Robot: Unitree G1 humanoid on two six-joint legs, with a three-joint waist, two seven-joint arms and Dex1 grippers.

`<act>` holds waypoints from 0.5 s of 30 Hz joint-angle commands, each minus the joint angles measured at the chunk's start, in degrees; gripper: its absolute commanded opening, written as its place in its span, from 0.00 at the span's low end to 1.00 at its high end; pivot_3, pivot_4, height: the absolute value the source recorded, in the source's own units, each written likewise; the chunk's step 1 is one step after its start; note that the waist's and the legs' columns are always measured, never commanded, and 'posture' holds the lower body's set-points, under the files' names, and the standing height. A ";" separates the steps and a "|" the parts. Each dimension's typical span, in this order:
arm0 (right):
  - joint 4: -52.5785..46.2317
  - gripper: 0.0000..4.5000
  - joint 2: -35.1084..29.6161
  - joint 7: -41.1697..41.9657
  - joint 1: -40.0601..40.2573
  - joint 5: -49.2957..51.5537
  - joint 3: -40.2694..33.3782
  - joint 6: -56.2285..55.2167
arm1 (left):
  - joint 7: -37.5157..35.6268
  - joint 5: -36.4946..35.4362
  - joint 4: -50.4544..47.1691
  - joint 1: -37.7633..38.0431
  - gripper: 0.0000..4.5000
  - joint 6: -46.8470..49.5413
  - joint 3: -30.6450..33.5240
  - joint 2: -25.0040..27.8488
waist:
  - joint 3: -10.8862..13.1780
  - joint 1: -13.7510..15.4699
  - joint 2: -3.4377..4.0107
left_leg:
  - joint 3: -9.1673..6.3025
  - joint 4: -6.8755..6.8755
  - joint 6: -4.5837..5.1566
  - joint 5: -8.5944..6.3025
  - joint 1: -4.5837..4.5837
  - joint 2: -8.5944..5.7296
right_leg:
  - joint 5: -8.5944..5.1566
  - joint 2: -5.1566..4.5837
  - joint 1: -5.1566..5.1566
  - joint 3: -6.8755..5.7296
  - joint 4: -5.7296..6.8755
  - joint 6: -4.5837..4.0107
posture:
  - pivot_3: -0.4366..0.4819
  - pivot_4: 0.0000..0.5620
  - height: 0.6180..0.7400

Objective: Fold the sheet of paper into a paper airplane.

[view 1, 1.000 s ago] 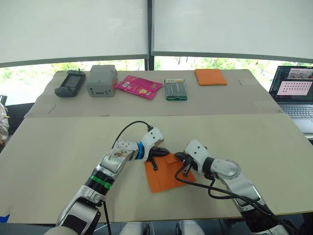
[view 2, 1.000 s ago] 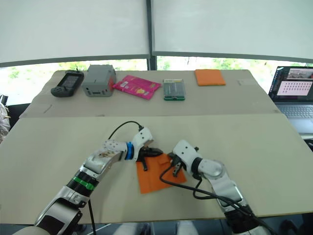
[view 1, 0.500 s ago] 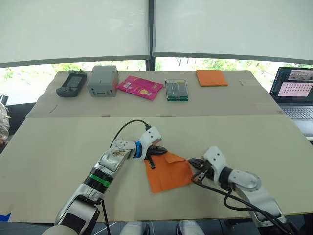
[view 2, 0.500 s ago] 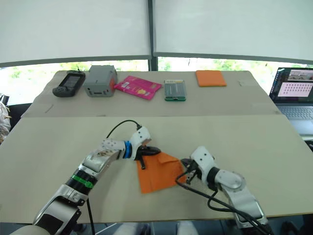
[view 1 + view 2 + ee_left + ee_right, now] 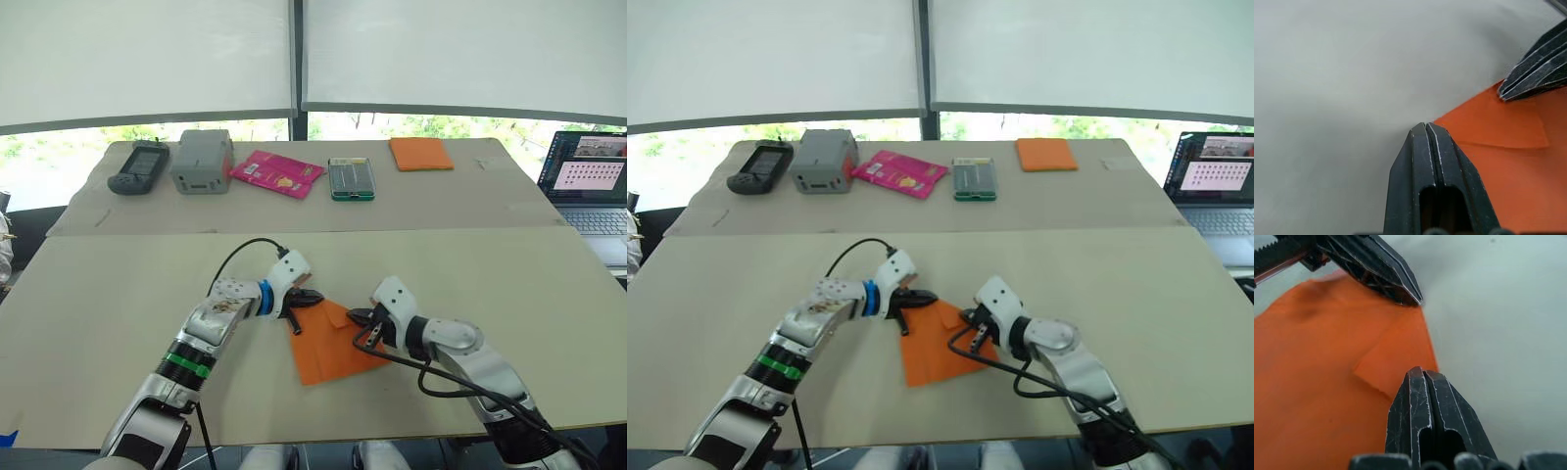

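Sheet of paper lies flat at table front-centre. Left gripper at its 11 o'clock corner, right gripper at 2 o'clock, both pinched closed, holding nothing. Risk: the small folded flap springs open or the sheet skids under an uneven press.

I see the sheet of paper in bright, plain orange on my pale beige bench; both the left end effector and the right end effector have black fingers on white bodies; my left wrist carries a blue ring, the forearm a green band; at the far side sit an orange pad, a pink packet, a grey box.
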 commanded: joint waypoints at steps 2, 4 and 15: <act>2.33 0.00 0.12 0.76 -1.11 -0.88 2.13 0.55 | 1.29 -4.32 -8.65 2.46 0.12 6.45 5.88 1.87 | 0.00 -0.26 0.00 | -0.01 -0.01 -0.02 -0.01 0.00 0.01 | 0.00 0.02 0.00 -0.01 0.01 0.00 | 0.48 0.27 1.00; 3.20 0.00 0.14 1.56 -1.81 -0.94 2.85 0.32 | 2.28 -7.51 -13.19 4.37 0.26 12.10 9.95 3.06 | 0.00 -0.40 0.00 | -0.02 0.00 -0.04 -0.01 0.02 0.02 | 0.00 0.02 0.01 0.00 0.02 0.00 | 0.48 0.27 1.00; 7.45 0.00 1.77 4.24 -4.04 -0.92 4.83 -1.79 | 11.77 -24.89 -32.79 16.52 0.70 40.16 28.08 1.42 | 0.00 -1.02 0.00 | -0.07 -0.04 -0.15 -0.07 0.17 0.10 | 0.00 0.10 0.09 -0.01 0.05 0.00 | 0.48 0.27 1.00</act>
